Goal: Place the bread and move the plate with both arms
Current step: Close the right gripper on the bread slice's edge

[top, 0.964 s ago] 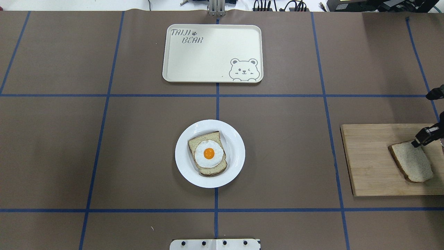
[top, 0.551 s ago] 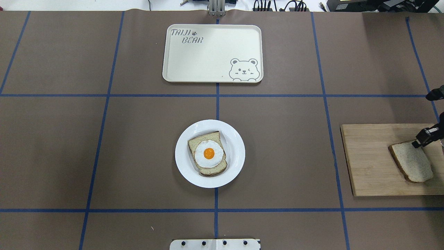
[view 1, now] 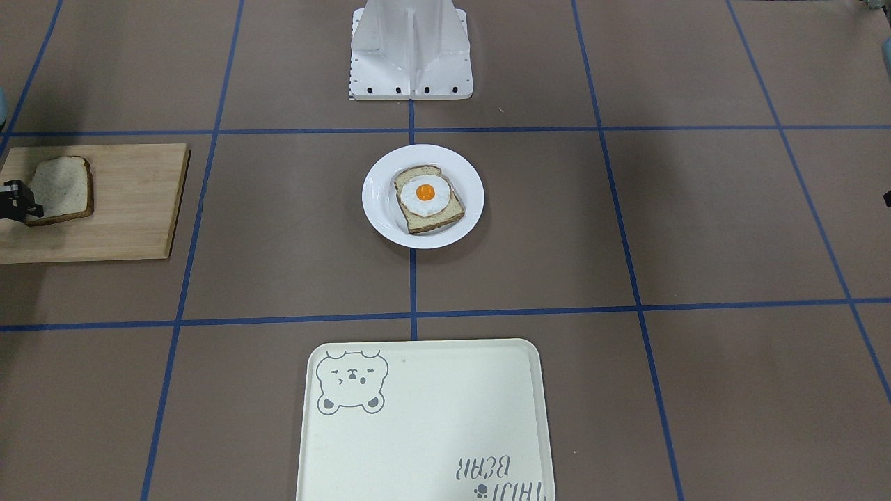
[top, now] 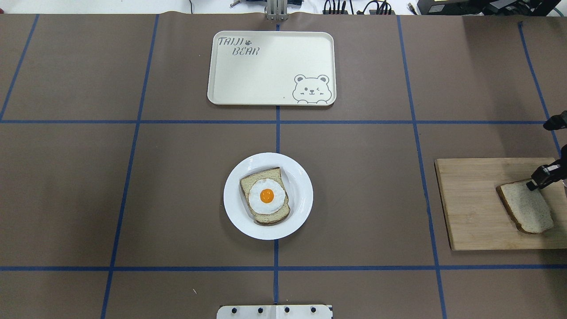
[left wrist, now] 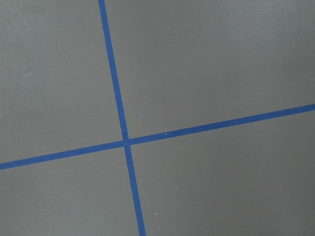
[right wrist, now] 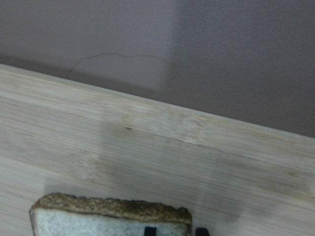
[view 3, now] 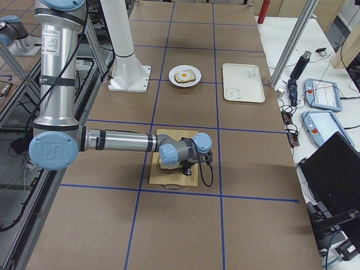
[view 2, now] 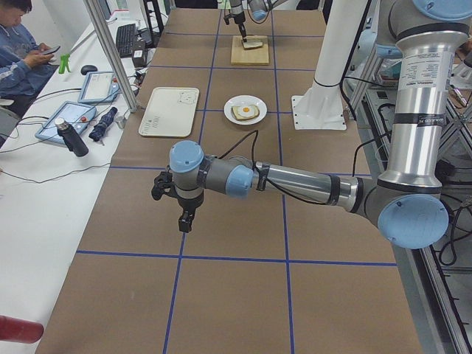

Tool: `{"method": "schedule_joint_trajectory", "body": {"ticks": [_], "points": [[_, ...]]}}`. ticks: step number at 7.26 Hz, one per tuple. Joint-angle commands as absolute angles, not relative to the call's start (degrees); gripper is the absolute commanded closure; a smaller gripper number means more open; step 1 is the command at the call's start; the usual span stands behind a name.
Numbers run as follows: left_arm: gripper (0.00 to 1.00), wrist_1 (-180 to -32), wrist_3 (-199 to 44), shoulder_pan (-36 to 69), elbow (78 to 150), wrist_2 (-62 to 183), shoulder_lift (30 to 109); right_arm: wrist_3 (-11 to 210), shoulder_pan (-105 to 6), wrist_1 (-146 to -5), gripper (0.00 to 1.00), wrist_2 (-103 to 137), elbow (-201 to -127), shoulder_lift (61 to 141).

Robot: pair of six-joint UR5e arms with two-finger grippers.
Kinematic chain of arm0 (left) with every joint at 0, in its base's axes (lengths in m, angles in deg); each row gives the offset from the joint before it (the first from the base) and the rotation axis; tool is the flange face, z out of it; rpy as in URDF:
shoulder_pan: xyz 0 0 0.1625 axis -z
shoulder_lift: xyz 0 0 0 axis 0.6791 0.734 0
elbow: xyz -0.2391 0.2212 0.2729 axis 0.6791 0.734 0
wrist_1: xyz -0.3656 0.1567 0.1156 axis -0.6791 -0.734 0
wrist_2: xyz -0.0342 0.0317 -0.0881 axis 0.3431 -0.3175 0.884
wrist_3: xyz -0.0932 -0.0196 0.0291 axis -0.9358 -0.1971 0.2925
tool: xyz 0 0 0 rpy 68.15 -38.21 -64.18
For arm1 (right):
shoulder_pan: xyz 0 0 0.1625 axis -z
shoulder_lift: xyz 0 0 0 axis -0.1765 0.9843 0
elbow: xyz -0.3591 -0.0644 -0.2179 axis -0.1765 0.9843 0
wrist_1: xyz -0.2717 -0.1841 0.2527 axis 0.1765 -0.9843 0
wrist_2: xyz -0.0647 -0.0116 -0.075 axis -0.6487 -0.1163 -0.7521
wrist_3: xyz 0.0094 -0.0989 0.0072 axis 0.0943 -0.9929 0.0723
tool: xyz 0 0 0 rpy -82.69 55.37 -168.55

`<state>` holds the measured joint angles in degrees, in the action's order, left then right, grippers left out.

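The bread (top: 527, 207) is a plain slice lying on a wooden board (top: 469, 208) at the table's right end. My right gripper (top: 533, 184) sits at the slice's far corner, fingers partly open and closing on that corner. The right wrist view has the bread (right wrist: 108, 219) at the bottom, with two black fingertips (right wrist: 150, 231) at its edge. The white plate (top: 232, 195) stands mid-table and carries a slice topped with a fried egg (top: 267, 196). My left gripper (view 2: 184, 217) hangs over bare table far left; I cannot tell if it is open or shut.
A cream tray (top: 271, 66) with a bear drawing lies beyond the plate. The white base stand (view 1: 411, 52) is at the robot's side. Blue tape lines (left wrist: 123, 140) cross the brown table cover. A person (view 2: 22, 51) sits beside the table.
My right gripper's tip has edged very slightly onto the bread's corner. The bread, plate and tray stay where they were.
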<state>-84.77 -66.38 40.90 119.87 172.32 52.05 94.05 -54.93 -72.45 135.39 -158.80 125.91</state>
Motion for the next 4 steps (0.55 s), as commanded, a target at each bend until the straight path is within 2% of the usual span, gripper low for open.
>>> {"method": "schedule_joint_trajectory", "body": {"ticks": [1,4], "points": [[0.01,-84.72,-66.33,40.99,119.94,172.32,51.98,93.99,-54.87,-72.45,1.0,135.38,-158.77,126.03],[0.01,-84.72,-66.33,40.99,120.11,172.41,51.98,93.55,-55.05,-72.1,1.0,135.3,-160.86,126.38]]}}
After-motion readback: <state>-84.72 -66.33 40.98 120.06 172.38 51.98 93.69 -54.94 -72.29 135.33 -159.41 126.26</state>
